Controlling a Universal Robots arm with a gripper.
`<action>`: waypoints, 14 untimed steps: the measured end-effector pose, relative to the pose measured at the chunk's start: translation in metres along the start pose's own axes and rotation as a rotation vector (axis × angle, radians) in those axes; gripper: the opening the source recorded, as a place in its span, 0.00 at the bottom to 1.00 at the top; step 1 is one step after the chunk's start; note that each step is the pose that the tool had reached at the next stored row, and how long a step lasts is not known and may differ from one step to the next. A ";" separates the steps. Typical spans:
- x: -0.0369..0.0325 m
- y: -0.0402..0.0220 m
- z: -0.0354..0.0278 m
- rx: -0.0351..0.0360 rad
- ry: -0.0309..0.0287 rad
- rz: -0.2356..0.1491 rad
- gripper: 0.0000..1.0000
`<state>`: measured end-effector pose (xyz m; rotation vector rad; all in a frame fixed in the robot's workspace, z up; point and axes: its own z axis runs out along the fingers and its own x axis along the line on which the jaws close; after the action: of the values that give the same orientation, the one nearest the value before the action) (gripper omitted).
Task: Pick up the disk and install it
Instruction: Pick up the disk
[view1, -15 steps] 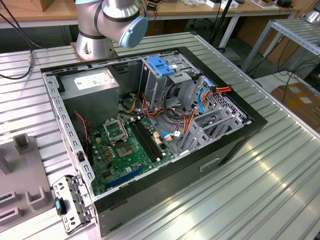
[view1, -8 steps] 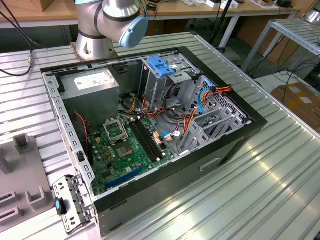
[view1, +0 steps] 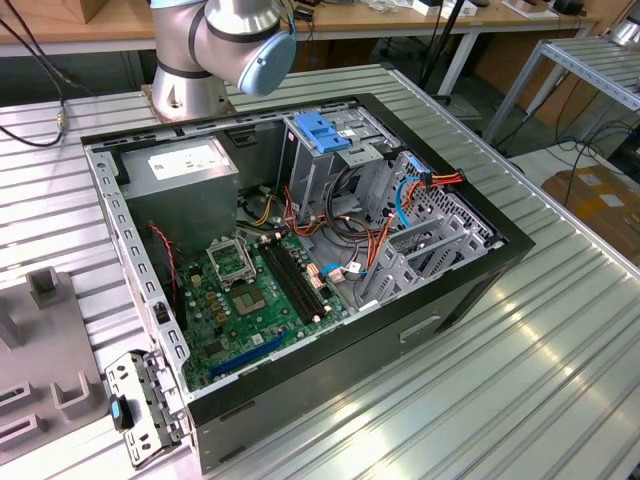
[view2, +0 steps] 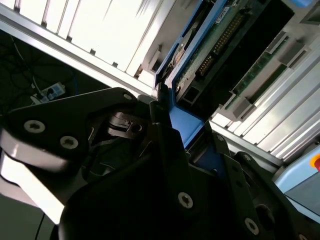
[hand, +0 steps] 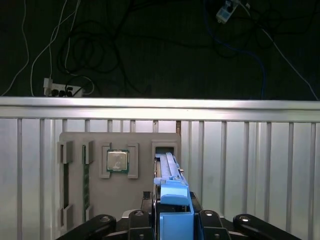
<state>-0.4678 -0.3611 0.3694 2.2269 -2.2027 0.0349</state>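
In both wrist views my gripper (hand: 173, 212) is shut on the disk (hand: 169, 172), its black fingers (hand: 142, 219) pressing the blue side rails. The disk stands on edge. In the first wrist view its far end lies at a rectangular slot of a grey holder plate (hand: 145, 140); I cannot tell whether it still touches the slot. The second wrist view shows the disk's green circuit-board side (view2: 215, 45) and a blue rail (view2: 182, 122) running between the gripper (view2: 189, 134) fingers. In the exterior view the open computer case (view1: 470, 290) lies on the ribbed metal table.
Inside the case are a metal drive cage with a blue latch (view1: 322, 130), a grey power-supply box (view1: 185, 165), the motherboard (view1: 250, 290) and loose cables (view1: 400, 200). The holder plate carries a processor chip (hand: 118, 161) and memory sticks (hand: 85, 182). The arm's base (view1: 190, 70) stands behind the case.
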 end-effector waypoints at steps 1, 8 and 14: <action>0.0000 0.0000 -0.0026 0.0002 -0.0001 0.000 0.37; 0.0005 -0.0002 -0.0241 0.0007 0.0002 0.000 0.37; 0.0007 -0.0002 -0.0301 0.0012 0.0003 0.000 0.37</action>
<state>-0.4678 -0.3611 0.3995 2.2273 -2.2031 0.0365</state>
